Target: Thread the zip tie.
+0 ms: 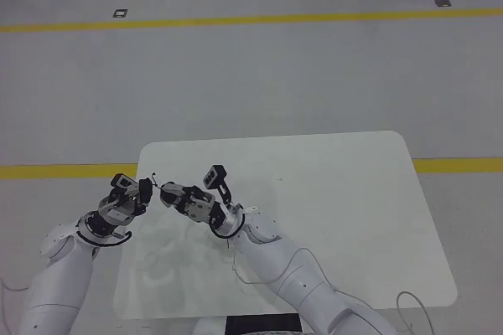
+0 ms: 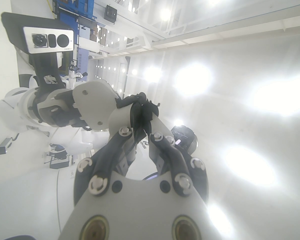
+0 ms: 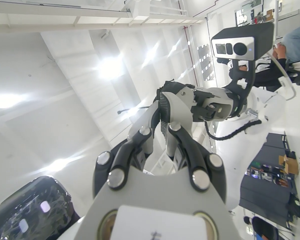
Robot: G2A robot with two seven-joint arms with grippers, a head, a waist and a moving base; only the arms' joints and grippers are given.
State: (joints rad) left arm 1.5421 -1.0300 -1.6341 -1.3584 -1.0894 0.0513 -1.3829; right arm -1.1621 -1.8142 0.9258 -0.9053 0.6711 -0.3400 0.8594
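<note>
Both arms meet tip to tip high above the left part of the white table [image 1: 335, 218]. A thin black zip tie [image 1: 154, 178] runs between them. My left gripper [image 1: 143, 194] is shut on one part of the zip tie [image 2: 150, 106], seen close in the left wrist view as my left gripper [image 2: 142, 117]. My right gripper [image 1: 169, 194] faces it and is shut on the strap. In the right wrist view a short free length of the zip tie [image 3: 133, 109] sticks out sideways past my right gripper [image 3: 159, 108]. The pinched parts are hidden by the fingers.
The white table has rounded corners, and its bare top stretches to the right of the arms. Grey floor with yellow lines surrounds it. Thin cables hang off the table's near edge [image 1: 260, 280].
</note>
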